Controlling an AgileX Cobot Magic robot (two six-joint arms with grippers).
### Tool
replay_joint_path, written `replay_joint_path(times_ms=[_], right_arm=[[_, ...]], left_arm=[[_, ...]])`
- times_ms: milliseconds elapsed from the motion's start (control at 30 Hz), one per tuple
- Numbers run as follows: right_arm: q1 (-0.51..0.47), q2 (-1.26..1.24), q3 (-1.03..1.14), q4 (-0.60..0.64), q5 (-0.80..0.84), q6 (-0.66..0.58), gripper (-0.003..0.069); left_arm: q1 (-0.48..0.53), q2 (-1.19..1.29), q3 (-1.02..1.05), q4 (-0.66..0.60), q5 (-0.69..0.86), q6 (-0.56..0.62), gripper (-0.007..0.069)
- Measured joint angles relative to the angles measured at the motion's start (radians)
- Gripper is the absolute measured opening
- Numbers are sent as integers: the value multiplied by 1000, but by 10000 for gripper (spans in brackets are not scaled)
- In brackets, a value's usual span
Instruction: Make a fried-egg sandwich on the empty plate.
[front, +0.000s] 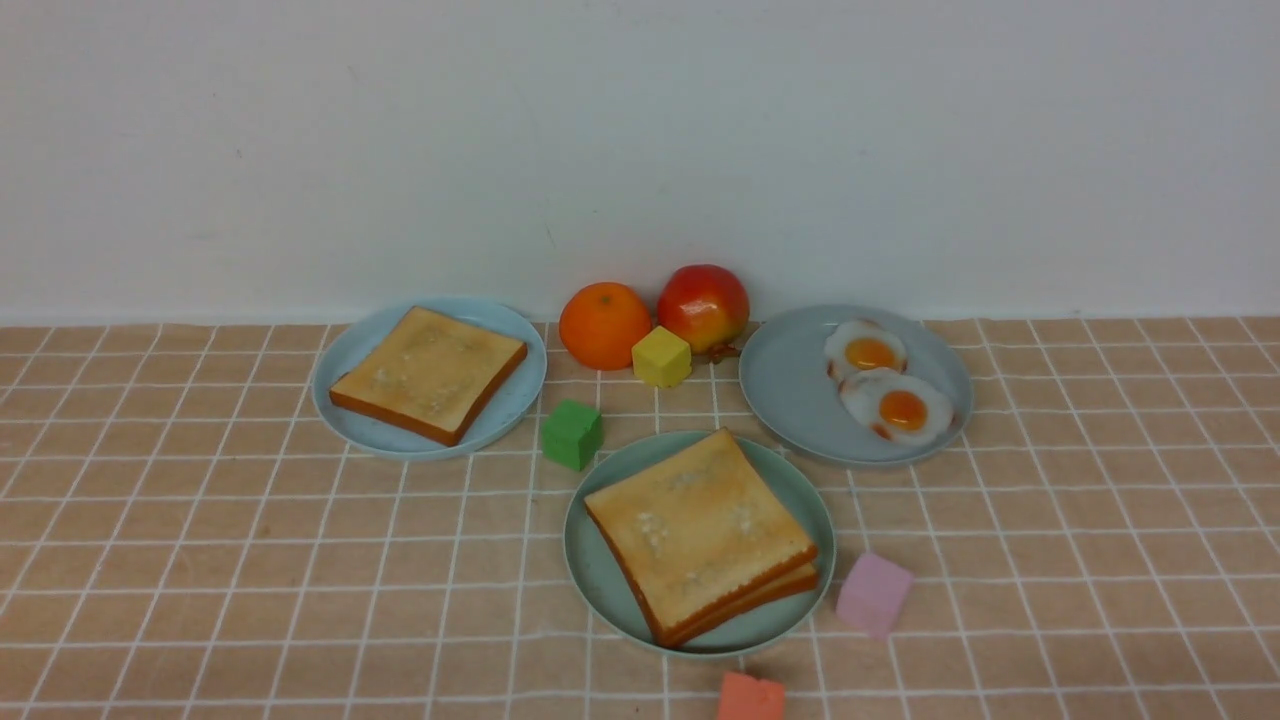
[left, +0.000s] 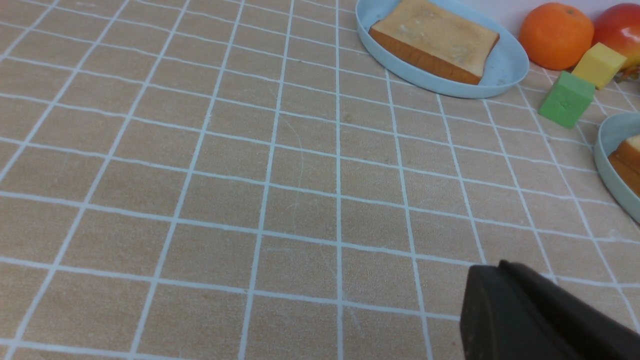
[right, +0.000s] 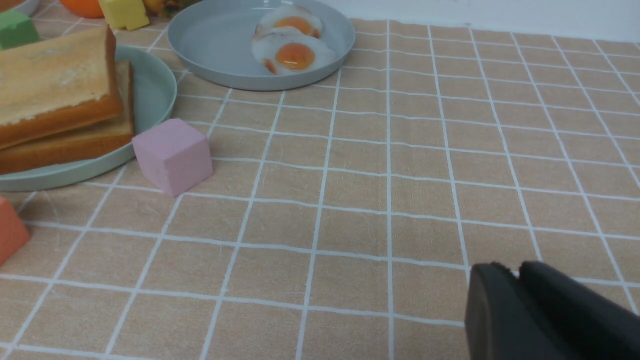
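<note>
A fried-egg sandwich (front: 700, 532) of two square toast slices lies flat on a mint-green plate (front: 598, 575) at the near centre of the tiled surface (front: 200, 560). The slices are square, so there is no long axis; one corner points toward the far wall, and the upper slice is twisted slightly off the lower. A single toast slice (front: 428, 373) sits on a pale blue plate (front: 350, 350) far left; two fried eggs (front: 885, 393) on a grey-blue plate (front: 790, 385) far right. The left pincer (left: 525, 320) and right pincer (right: 530, 315) each show only dark fingertips, the left pair pressed together, the right pair slightly apart, holding nothing, over bare surface.
</note>
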Motion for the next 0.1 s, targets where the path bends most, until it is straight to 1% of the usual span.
replay_joint_path(times_ms=[100], right_arm=[[0, 0, 0, 0, 0, 0, 95]], left_arm=[[0, 0, 0, 0, 0, 0, 4]])
